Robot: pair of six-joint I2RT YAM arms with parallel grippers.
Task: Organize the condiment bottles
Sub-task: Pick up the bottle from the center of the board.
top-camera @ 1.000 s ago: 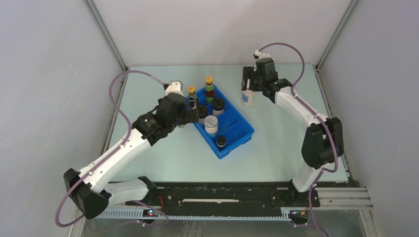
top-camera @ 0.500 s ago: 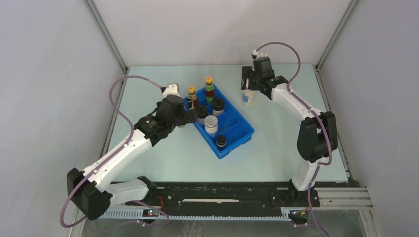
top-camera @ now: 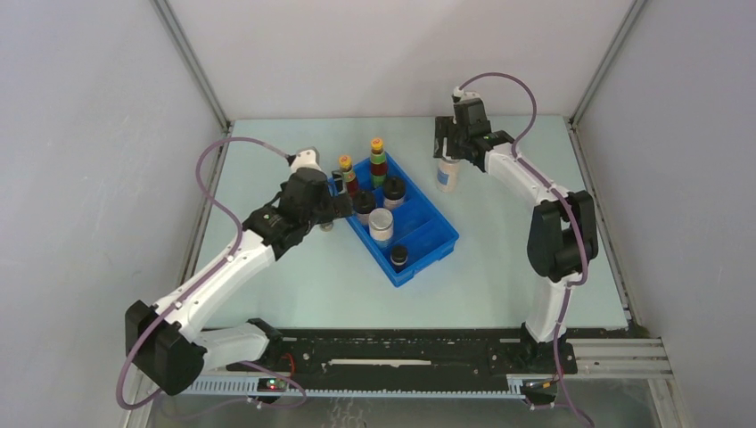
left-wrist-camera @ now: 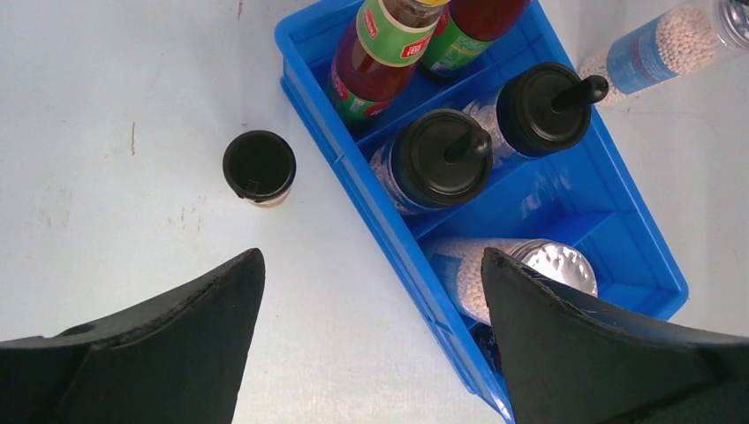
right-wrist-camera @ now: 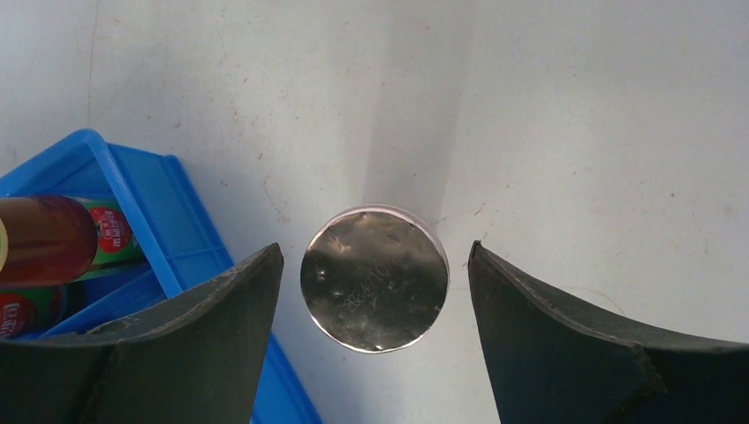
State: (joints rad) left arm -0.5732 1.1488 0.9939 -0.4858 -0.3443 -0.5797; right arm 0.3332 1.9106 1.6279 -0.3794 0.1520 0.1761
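The sorting looks partly done, with each arm poised near one of the two bottles that are outside the tray. The left gripper (left-wrist-camera: 371,265) hangs with its fingers spread wide and nothing between them, above the table (top-camera: 499,267) and the tray's left wall. The short black-lidded jar (left-wrist-camera: 259,166) stands upright on the table just beside that wall, ahead of the fingers and toward the left finger's side. To take it, I judge the gripper must shift over it and come down with one finger slipping into the narrow gap between jar and wall. The blue tray (left-wrist-camera: 309,110) already holds two tall dark-red bottles (left-wrist-camera: 380,44) at its far end, then two black-topped jars (left-wrist-camera: 442,159) side by side, a silver-topped pale jar (left-wrist-camera: 521,274), and one more black-lidded jar (top-camera: 398,257) at the near end. The right gripper (right-wrist-camera: 374,252) hovers straight over the second pale jar (right-wrist-camera: 374,291), fingers open on either side of its cap and not touching it. That jar stands upright on the table, apart from the tray's far corner. A straight descent and a squeeze look enough, as nothing crowds it.
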